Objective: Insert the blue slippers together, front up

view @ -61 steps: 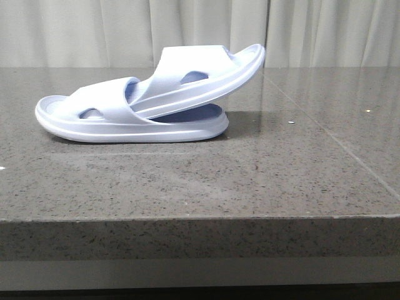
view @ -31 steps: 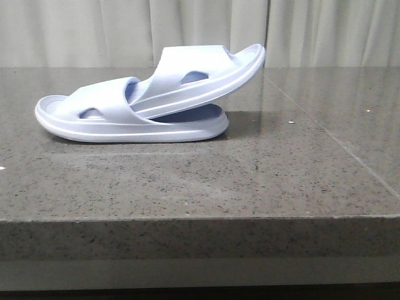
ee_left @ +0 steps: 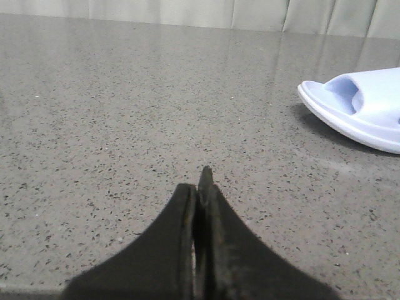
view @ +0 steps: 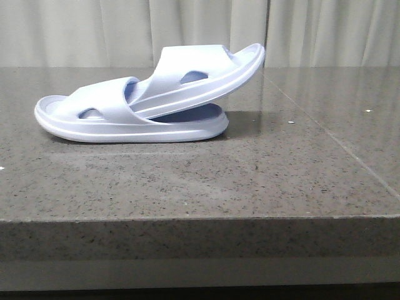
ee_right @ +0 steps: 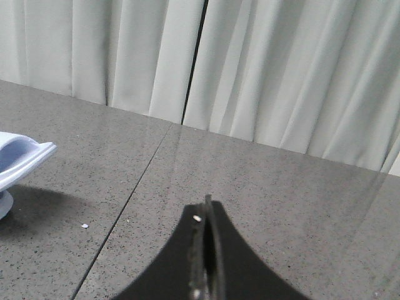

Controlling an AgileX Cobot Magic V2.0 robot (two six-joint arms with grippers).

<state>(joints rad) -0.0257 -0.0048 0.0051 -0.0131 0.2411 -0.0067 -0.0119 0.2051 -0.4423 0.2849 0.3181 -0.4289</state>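
The blue slippers (view: 150, 97) lie nested on the dark speckled stone counter (view: 200, 181), toward its far left part, well back from the front edge. We see the lower slipper (view: 125, 122) flat on its sole, lengthwise across the counter. The upper slipper (view: 200, 75) has one end pushed under the lower one's wide strap (view: 106, 103), and its other end tilts up and to the right, clear of the counter. Oval vent holes show in the side of each strap.

Our left gripper (ee_left: 201, 187) hangs low over bare counter with its two dark fingers pressed together, nothing between them; one end of the lower slipper sits apart from it, off to the side. Our right gripper (ee_right: 206, 215) is likewise closed tight and empty, over the right part of the counter, with the raised tip of the upper slipper at the edge of its view and well apart.

Pale pleated curtains (view: 312, 31) hang behind the far edge. A seam line (ee_right: 125, 206) runs through the stone on the right side, with a small white fleck (ee_right: 84, 225) on the counter near it. Nothing lies between either gripper and the slippers.
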